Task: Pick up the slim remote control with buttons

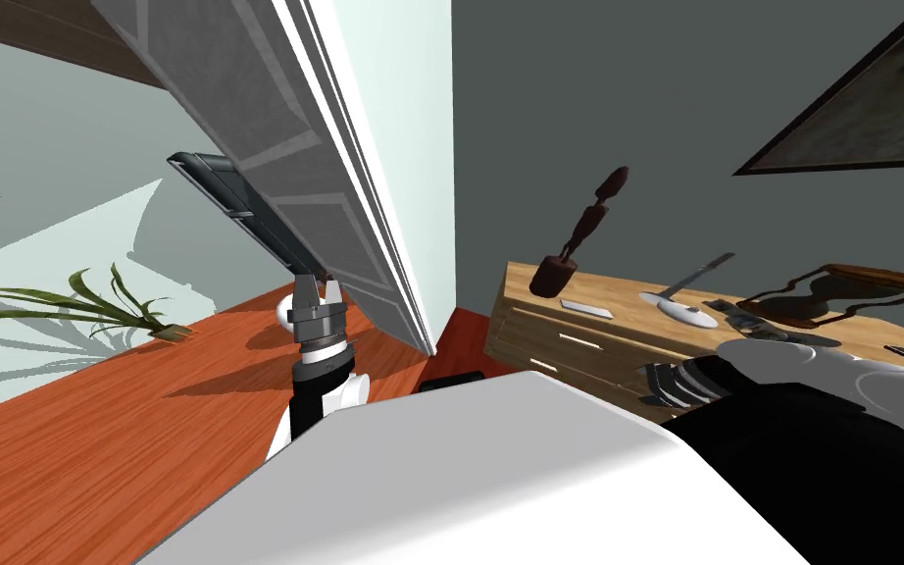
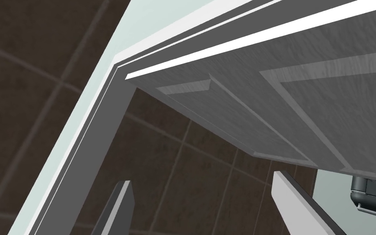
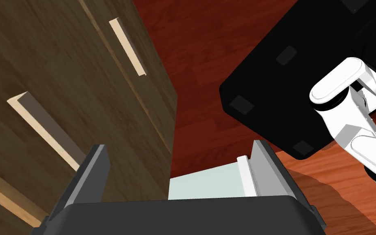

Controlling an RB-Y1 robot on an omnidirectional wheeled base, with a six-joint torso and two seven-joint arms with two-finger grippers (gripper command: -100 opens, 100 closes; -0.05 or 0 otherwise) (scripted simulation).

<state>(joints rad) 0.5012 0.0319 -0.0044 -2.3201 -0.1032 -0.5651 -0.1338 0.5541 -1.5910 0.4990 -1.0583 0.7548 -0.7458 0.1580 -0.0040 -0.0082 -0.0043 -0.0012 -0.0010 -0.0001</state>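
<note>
Seen from the head, the slim grey remote [image 1: 587,309] lies flat, long axis along the surface's [image 1: 627,292] front edge, above the empty, wide-open right pincer [image 3: 179,145] facing drawer fronts [image 3: 60,73].

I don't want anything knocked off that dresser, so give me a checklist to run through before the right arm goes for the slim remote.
1. Right gripper open: ok, fingers apart and empty.
2. Left gripper out of the way: ok, open by the grey door.
3. Remote found: cannot tell; a slim light grey slab lies on the dresser top, buttons unreadable.
4. Aim at the slab: not ok, the gripper faces the drawer front.
5. Room around the slab: not ok, a dark figurine stands close by.
</note>
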